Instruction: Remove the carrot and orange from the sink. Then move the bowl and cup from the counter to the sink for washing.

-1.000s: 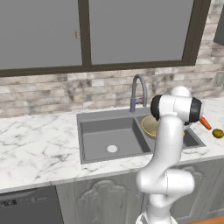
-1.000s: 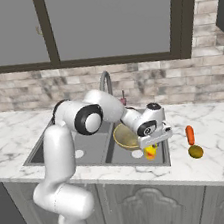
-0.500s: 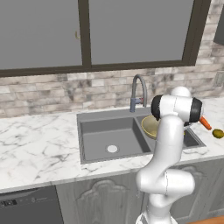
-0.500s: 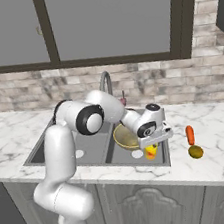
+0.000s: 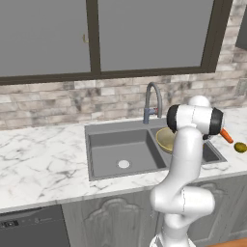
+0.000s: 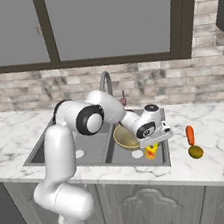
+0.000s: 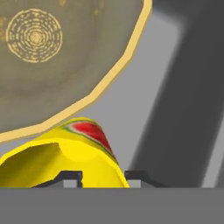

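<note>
A: Which step? 
B: Last one: the cup hangs inside the sink, beside the bowl.

A: Gripper? 
B: Can't tell whether the jaws have freed it. Next: let go, lift clear.

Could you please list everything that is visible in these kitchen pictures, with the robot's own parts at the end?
sink: one, dark grey, two basins, set in the counter.
faucet: one, grey, arched, behind the sink.
bowl: one, tan with a lighter rim, in the right basin.
cup: one, yellow with a red mark, in the right basin beside the bowl.
carrot: one, orange-red, on the counter right of the sink.
orange: one, olive-yellow, on the counter just in front of the carrot.
counter: one, white marble, over grey cabinets.
window: one, dark-framed, above the brick wall.
gripper: one, white, over the cup, jaws astride its rim.
</note>
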